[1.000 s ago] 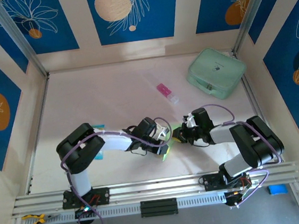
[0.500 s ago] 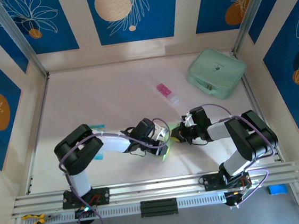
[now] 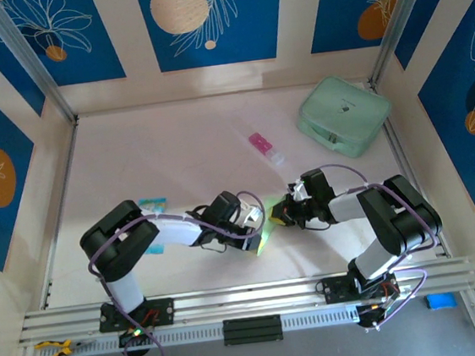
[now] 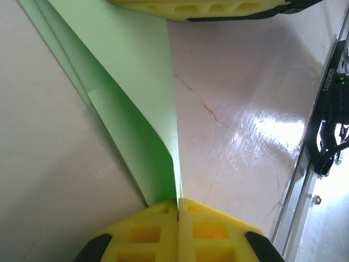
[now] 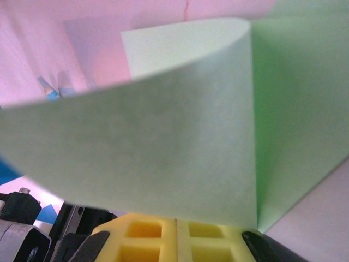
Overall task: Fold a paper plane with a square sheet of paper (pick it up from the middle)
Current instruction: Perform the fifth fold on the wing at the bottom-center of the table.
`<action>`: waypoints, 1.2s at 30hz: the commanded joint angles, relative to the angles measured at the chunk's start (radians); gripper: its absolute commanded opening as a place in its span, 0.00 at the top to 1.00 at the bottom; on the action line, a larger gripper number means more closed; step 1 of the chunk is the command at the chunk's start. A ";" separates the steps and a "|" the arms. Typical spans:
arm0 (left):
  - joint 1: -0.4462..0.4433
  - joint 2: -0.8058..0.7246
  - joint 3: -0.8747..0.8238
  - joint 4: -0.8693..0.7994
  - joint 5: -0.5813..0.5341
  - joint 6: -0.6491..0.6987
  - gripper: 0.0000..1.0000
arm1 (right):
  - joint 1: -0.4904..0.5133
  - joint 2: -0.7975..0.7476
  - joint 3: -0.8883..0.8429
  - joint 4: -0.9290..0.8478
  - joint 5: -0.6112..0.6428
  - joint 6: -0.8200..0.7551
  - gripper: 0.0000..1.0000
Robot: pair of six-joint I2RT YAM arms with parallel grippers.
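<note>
Here, the creased square sheet of paper is clamped by the left fingers and by the right fingers.

From my console the sheet of paper reads pale lime green, deeper green where its folds shade it. The left gripper and right gripper both have bright yellow fingers with black trim. I see the table as glossy off-white with a pinkish tint. The case is mint green, the tube pink and white, the packet blue and white. Wall panels are deep blue with peach discs and white leaf outlines. The arm cables are purple.
</note>
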State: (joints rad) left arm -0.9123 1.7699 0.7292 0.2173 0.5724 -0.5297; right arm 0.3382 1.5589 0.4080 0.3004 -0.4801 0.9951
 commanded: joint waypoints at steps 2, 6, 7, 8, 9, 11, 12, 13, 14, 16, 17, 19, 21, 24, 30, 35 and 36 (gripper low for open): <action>0.003 0.003 -0.055 -0.087 0.101 0.007 1.00 | -0.010 0.021 -0.009 -0.116 0.090 -0.018 0.93; 0.002 -0.019 -0.051 -0.085 0.087 0.004 0.93 | -0.009 0.018 -0.009 -0.125 0.098 -0.018 0.93; 0.003 -0.027 -0.046 -0.078 0.081 -0.004 0.91 | -0.010 0.017 -0.011 -0.127 0.099 -0.019 0.93; 0.002 -0.033 -0.042 -0.072 0.074 -0.014 0.87 | -0.010 0.017 -0.011 -0.127 0.100 -0.018 0.93; 0.003 -0.042 -0.038 -0.061 0.066 -0.025 0.85 | -0.008 0.015 -0.011 -0.127 0.100 -0.018 0.93; 0.003 -0.060 -0.032 -0.045 0.039 -0.044 0.82 | -0.007 0.014 -0.011 -0.129 0.100 -0.017 0.93; 0.003 -0.064 -0.026 -0.045 0.023 -0.049 0.80 | -0.005 0.013 -0.012 -0.129 0.100 -0.018 0.93; 0.004 -0.067 -0.020 -0.049 0.012 -0.050 0.77 | -0.004 0.012 -0.011 -0.129 0.100 -0.018 0.93; 0.004 -0.066 -0.015 -0.049 0.003 -0.051 0.75 | -0.003 0.012 -0.011 -0.130 0.100 -0.018 0.93; 0.006 -0.063 -0.010 -0.042 -0.008 -0.058 0.74 | -0.002 0.012 -0.009 -0.130 0.100 -0.017 0.93; 0.007 -0.062 -0.008 -0.038 -0.012 -0.062 0.73 | 0.000 0.012 -0.010 -0.130 0.099 -0.017 0.93; 0.009 -0.062 -0.010 -0.021 -0.014 -0.071 0.72 | 0.002 0.012 -0.009 -0.130 0.101 -0.016 0.93; 0.011 -0.065 -0.015 0.004 -0.021 -0.087 0.71 | 0.003 0.012 -0.010 -0.130 0.103 -0.014 0.93; 0.015 -0.067 -0.020 0.051 -0.023 -0.112 0.70 | 0.004 0.012 -0.008 -0.130 0.103 -0.014 0.93; 0.022 -0.048 -0.014 0.093 -0.027 -0.139 0.70 | 0.007 0.013 -0.008 -0.130 0.104 -0.011 0.93; 0.024 -0.024 -0.006 0.108 -0.003 -0.148 0.77 | 0.008 0.013 -0.007 -0.132 0.106 -0.011 0.94; 0.024 -0.020 -0.005 0.110 0.002 -0.149 0.79 | 0.009 0.013 -0.006 -0.132 0.106 -0.010 0.94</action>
State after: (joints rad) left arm -0.8974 1.7256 0.7086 0.2996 0.5533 -0.6716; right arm 0.3431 1.5532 0.4171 0.2749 -0.4625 0.9916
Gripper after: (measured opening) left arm 0.215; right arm 0.065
